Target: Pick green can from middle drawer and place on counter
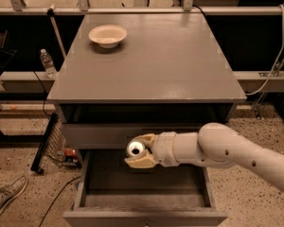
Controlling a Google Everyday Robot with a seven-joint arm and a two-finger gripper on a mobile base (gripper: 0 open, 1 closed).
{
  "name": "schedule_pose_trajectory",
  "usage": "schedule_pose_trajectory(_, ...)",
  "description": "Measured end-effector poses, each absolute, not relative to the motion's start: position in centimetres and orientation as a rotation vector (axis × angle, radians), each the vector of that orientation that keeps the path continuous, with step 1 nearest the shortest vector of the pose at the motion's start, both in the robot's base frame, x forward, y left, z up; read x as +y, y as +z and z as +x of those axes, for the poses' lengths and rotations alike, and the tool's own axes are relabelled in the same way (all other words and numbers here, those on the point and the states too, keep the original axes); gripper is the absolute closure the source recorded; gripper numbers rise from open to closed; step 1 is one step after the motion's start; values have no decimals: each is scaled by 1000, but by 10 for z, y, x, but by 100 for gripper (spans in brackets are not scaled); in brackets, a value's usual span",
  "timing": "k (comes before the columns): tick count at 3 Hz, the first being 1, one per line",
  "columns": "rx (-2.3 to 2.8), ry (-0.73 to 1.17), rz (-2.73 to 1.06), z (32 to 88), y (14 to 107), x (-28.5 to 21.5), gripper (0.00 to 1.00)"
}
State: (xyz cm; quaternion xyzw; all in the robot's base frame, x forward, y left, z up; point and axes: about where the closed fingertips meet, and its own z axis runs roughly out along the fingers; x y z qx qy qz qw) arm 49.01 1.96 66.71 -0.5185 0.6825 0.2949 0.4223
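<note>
My gripper [136, 151] is shut on the green can [135, 148]. Only the can's shiny silver top shows between the tan fingers [141, 161]. It hangs above the open middle drawer [146, 182], at the height of the closed drawer front [94, 135] above, a little left of centre. The white arm [227, 150] reaches in from the right. The drawer's dark floor is bare. The counter [156, 65] lies above and behind the gripper.
A white bowl [107, 34] sits at the counter's far left. A clear water bottle [48, 63] stands on a ledge left of the cabinet. A black rack [45, 143] leans at the cabinet's left side. A shoe [4, 200] is on the floor at lower left.
</note>
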Motion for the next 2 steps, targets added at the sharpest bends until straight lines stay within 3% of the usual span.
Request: schedule_pose_trajectory(2, 1715, 629, -1424, 501, 753, 1, 100)
